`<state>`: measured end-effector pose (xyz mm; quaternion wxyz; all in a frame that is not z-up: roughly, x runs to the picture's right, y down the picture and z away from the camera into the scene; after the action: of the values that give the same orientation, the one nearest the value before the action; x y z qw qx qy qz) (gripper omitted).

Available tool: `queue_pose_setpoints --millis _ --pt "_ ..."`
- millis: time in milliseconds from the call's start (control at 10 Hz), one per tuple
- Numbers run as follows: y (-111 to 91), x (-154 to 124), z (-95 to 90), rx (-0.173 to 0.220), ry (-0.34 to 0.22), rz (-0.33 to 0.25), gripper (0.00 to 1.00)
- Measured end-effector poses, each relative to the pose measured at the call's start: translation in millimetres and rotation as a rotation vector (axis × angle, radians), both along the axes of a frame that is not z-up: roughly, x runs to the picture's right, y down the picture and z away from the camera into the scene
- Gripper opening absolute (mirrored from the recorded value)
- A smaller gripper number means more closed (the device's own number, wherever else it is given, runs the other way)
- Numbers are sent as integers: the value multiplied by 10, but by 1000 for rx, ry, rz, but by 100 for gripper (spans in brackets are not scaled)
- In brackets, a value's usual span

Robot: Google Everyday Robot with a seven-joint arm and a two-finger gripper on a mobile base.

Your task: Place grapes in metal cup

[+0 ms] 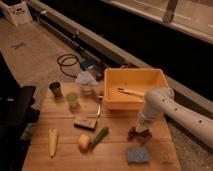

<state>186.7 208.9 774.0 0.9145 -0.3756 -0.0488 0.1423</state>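
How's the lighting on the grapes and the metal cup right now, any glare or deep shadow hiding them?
Camera view: dim, warm light, no glare on the wooden table. Camera view: the tool is down at the grapes, which read as a dark patch beneath it. Camera view: the metal cup, at the table's far left corner, is dark against the shadowed floor, outline visible.
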Motion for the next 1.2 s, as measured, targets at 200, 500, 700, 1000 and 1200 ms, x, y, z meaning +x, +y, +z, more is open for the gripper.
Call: queue_pose_setpoints --millis 200,500,700,1000,1200 --pt "-235 -64 -277 66 29 -13 0" --pt "-688 -183 -693 177 56 -33 0" --pt "-1109 -277 -898 254 60 -50 0" --pt "-1888 -643 -926 344 34 -89 0" --pt "-2378 -1075 -840 382 -5 -117 0"
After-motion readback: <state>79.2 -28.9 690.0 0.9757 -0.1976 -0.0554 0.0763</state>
